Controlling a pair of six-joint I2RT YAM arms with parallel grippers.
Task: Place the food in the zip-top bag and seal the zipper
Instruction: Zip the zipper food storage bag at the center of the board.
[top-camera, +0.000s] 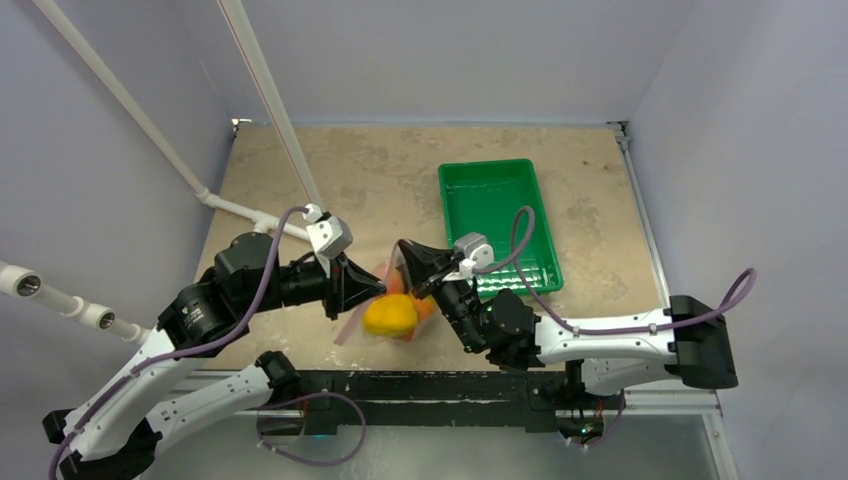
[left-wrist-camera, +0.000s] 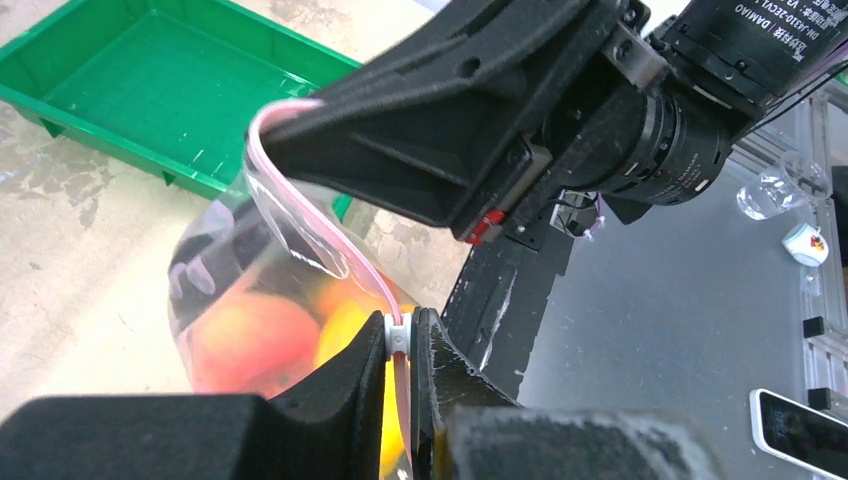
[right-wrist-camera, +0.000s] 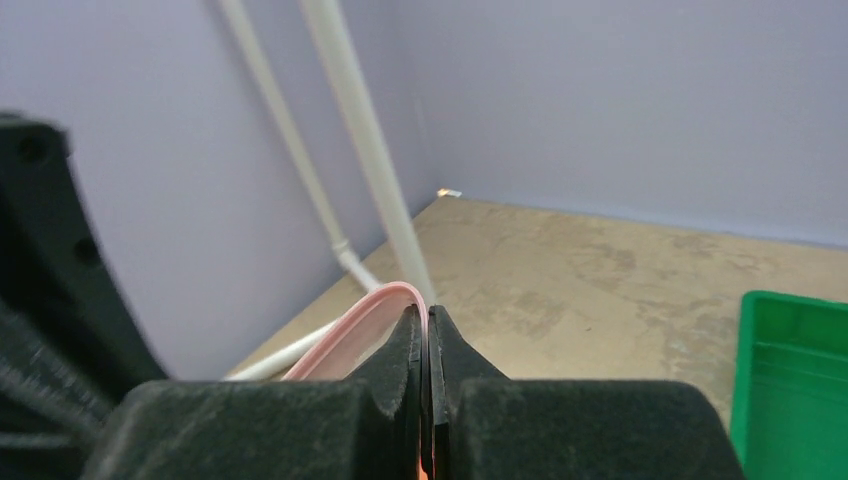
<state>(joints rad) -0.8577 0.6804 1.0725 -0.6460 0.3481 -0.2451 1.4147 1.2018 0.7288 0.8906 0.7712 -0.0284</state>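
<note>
Left tool (left-wrist-camera: 409, 345) clamped on zipper (left-wrist-camera: 340, 250); right tool (right-wrist-camera: 428, 330) clamped likewise; food (left-wrist-camera: 250, 335) inside zip-top bag (left-wrist-camera: 215, 245).

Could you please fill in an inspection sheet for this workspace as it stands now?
Surface: tan, stained table.
Job's things: clear bag held between both tools, with yellow and orange-red food inside; its pink zipper arcs between the two grips.
Clutter: green tray, no food seen in it.
Grippers: left tool and right tool both shut on the zipper.
Cables: purple cables looped along both arms.
Surroundings: lilac walls, white pipes; a phone and a small cup lie beyond the table.
</note>
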